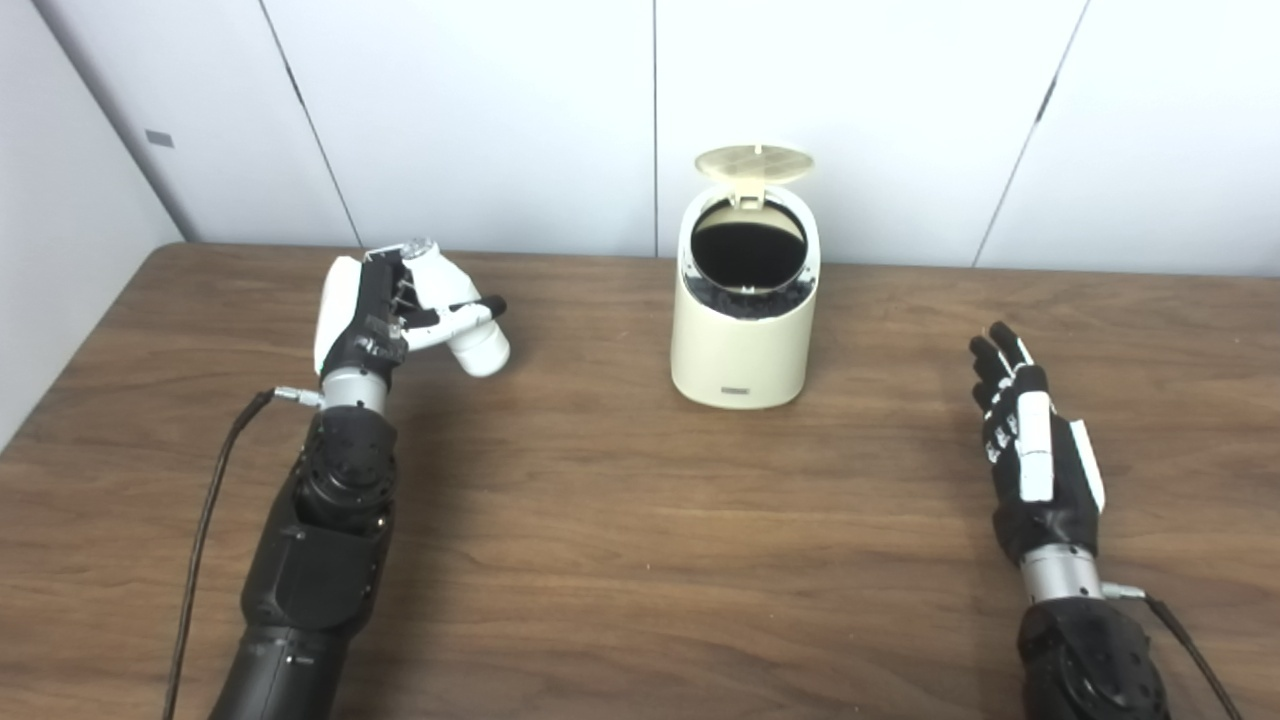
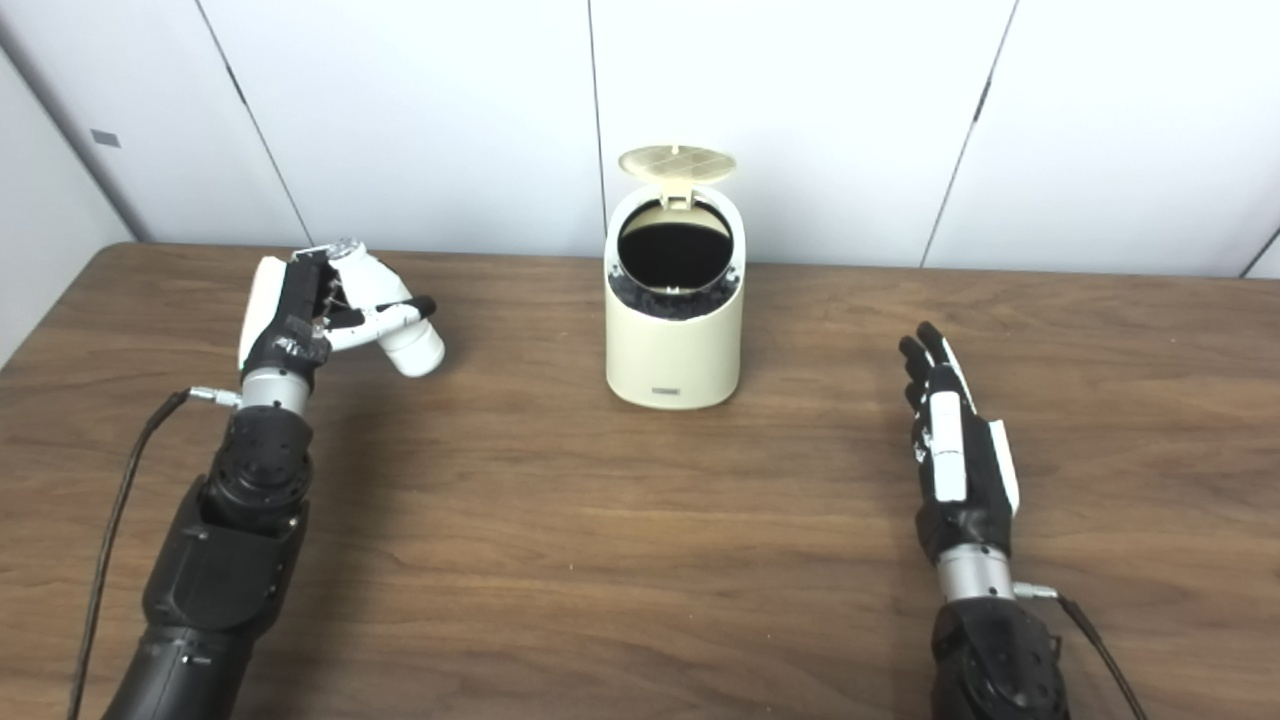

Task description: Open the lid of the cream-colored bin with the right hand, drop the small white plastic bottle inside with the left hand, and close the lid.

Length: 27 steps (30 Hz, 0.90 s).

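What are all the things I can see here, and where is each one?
bin: one, cream, middle of the table toward the back
lid: one, cream, standing open behind the bin's mouth
bottle: one, white, held tilted in the left hand
table: one, brown wood, fills the foreground
wall panels: white, behind the table
left hand: one, black and white, left of the bin, closed on the bottle
right hand: one, black and white, right of the bin, open, empty

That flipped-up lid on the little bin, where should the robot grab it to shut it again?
Best at the lid's top front edge, reached from above and in front by the free right hand. It stands upright, hinged at the back of the bin's rim, so a push forward and down on that free edge would probably swing it closed.
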{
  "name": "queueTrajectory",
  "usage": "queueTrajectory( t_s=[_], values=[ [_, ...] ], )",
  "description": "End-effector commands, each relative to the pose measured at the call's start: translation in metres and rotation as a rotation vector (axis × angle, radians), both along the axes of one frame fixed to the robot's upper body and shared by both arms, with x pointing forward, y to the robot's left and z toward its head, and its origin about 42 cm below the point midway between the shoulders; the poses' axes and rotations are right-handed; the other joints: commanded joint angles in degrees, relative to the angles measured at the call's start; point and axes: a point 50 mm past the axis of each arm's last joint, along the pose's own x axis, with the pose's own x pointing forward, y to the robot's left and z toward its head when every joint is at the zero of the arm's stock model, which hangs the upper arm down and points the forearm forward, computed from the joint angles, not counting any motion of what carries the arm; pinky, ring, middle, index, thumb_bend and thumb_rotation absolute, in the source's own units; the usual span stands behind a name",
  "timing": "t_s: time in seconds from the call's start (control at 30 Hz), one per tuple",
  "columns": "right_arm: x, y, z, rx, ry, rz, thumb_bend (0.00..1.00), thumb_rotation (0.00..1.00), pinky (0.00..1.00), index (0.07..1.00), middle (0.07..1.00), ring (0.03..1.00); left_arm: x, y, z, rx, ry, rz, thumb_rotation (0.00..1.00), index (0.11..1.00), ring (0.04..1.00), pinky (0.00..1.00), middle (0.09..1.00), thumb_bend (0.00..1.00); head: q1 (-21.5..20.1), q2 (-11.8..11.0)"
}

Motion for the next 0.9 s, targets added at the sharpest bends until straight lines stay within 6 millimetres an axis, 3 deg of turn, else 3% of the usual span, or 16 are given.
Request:
queueTrajectory(
  t_s=[0.0,0.23,0.33,0.53,0.87],
  values=[
    [-0.006,0.0,-0.009,0.008,0.008,0.005,0.61,0.95,1.0,0.94,0.922,0.974,0.005,-0.001,0.031,0.036,-0.121,-0.011,0.0,0.462,0.459,0.45,0.518,0.5,0.04,0.09],
    [-0.006,0.002,-0.009,-0.002,0.017,0.008,0.61,0.97,1.0,0.947,0.931,0.983,-0.001,-0.008,0.041,0.067,-0.186,-0.061,0.0,0.465,0.45,0.43,0.513,0.5,-0.91,0.08],
    [-0.006,0.003,-0.009,-0.013,0.014,0.001,0.61,0.95,0.99,0.937,0.919,0.97,-0.004,-0.014,0.049,0.078,-0.222,-0.085,0.0,0.451,0.453,0.38,0.495,0.48,-1.28,0.03],
    [-0.007,0.005,-0.009,-0.023,0.019,0.003,0.58,0.97,0.98,0.938,0.919,0.962,-0.006,-0.041,0.071,0.05,-0.317,-0.167,0.0,0.452,0.458,0.38,0.498,0.48,-1.57,-0.34],
    [-0.007,0.008,-0.011,-0.043,0.016,0.0,0.58,0.97,0.96,0.941,0.91,0.95,-0.011,-0.084,0.1,0.029,-0.437,-0.266,0.0,0.498,0.442,0.31,0.53,0.47,-2.07,-0.6]
  ],
)
